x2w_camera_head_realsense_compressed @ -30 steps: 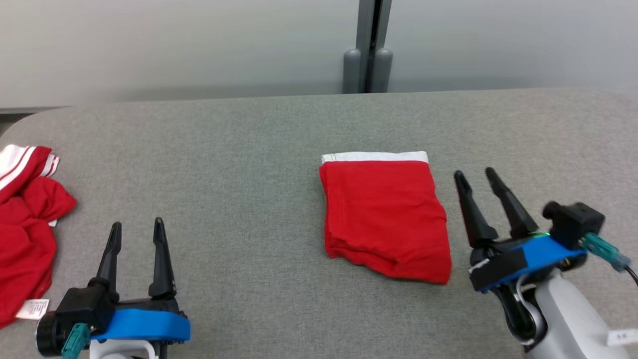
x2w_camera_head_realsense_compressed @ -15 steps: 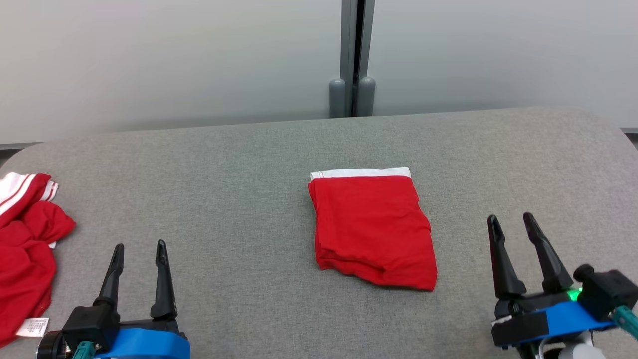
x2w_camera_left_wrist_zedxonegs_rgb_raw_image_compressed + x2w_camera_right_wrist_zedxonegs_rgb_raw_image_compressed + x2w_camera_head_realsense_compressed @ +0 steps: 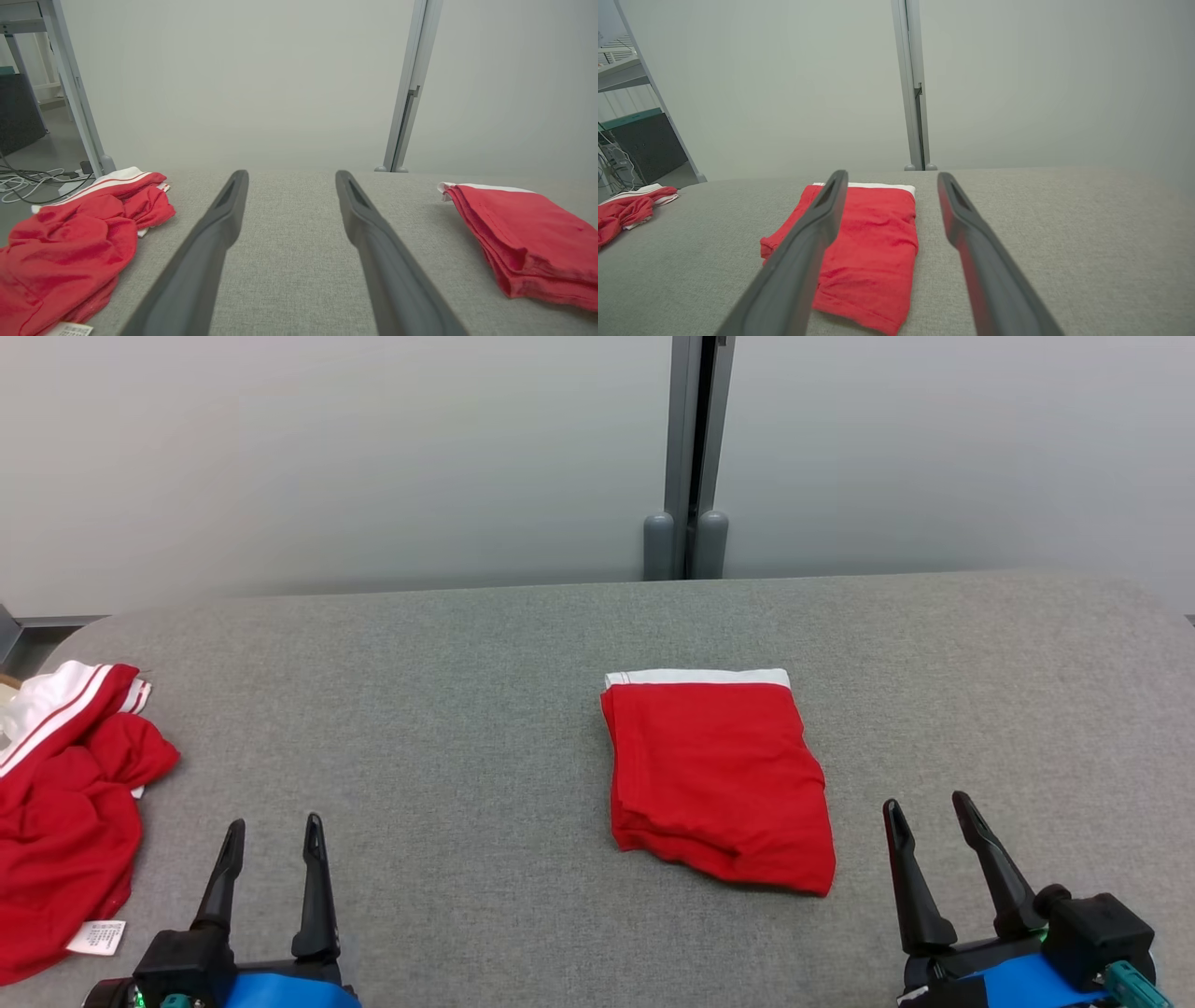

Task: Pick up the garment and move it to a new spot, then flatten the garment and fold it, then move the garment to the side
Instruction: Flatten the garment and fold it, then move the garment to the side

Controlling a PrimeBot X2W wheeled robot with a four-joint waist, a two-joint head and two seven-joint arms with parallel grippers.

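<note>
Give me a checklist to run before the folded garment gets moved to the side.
1. Folded garment lies flat on the table: ok.
2. Its near edge is square: not ok, it slants and the layers stagger.
3. Left gripper open and holding nothing: ok.
4. Right gripper open, holding nothing, apart from the folded garment: ok.
5. Bare table to the right of the folded garment for a set-down spot: ok.
6. Crumpled garment at the table's left end lies apart from the folded garment: ok.
</note>
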